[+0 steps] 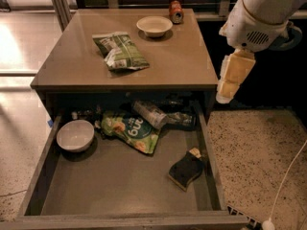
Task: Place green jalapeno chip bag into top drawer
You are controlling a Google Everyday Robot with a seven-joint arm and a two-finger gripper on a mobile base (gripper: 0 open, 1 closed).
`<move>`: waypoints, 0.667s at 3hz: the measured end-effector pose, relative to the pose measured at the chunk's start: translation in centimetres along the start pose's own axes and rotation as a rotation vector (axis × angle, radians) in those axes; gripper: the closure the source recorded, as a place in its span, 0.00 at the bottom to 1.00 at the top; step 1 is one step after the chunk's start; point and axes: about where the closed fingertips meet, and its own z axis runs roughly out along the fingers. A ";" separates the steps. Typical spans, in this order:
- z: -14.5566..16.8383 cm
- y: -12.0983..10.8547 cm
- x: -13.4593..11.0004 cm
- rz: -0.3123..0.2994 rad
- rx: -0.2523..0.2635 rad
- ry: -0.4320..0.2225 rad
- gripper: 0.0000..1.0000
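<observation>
The green jalapeno chip bag (120, 51) lay flat on the table (177, 63), in the upper left-centre of the frame, well apart from the gripper and not in the drawer. Below the tabletop, the top drawer (42, 174) stood pulled out across the lower half of the frame.

At its far left we saw a white bowl (75, 135) resting upright on the drawer floor. Just right of that lay a brighter light-green bag (130, 131), tilted, with its upper edge under a clear plastic bottle (152, 113) at the back of the drawer. A dark bag (181, 119) sat beside that bottle, against the back right corner.

On the tabletop, right of the chip bag, stood a 2nd bowl (154, 26), and beyond it a red can (176, 11) near the far edge.

Lower down, a dark sponge (186, 169) lay near the drawer's right wall.

At the upper right, the gripper (230, 78) hung from the white arm (261, 13), off the table's right edge and holding nothing; it was parted. A white cable (288, 176) trailed over the speckled floor (254, 147) at lower right.
</observation>
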 end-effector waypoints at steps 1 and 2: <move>2.1 -1.3 -3.4 -0.043 -0.008 -0.005 0.00; 2.0 -1.7 -3.8 -0.045 -0.002 -0.022 0.00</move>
